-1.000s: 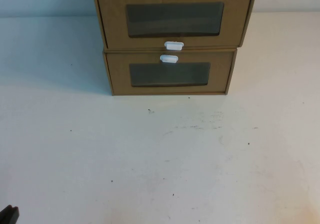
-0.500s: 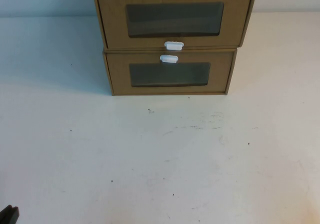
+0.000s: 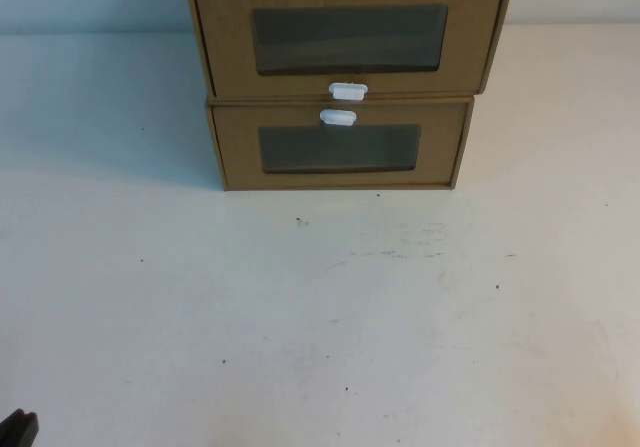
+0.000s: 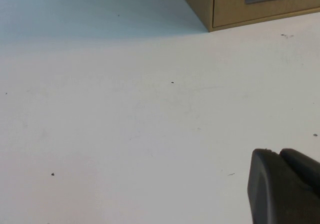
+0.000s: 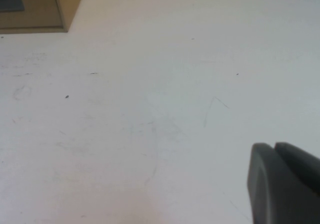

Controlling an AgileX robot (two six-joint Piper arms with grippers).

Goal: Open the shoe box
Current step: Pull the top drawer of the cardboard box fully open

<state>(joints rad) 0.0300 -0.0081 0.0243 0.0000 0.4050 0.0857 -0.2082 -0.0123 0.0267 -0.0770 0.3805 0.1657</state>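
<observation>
Upper shoe box (image 3: 225, 47) and lower shoe box (image 3: 238, 152): tan cardboard, dark grey windows (image 3: 348, 39), white pull tabs (image 3: 348, 91). Table (image 3: 320, 317) white, dark specks. Left gripper (image 4: 278, 156), right gripper (image 5: 275, 149) black.

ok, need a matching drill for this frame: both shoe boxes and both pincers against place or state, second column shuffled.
1. upper shoe box
2. lower shoe box
3. left pincer
4. right pincer

A. shut, over bare table, seen only in its own wrist view
B. closed, rests on the table, top-edge tab on its front
C. shut, at the high view's near-left corner
D. closed, stacked on the other box, bottom-edge tab on its front

Pairs: 1-D, 2-B, 3-C, 4-A
</observation>
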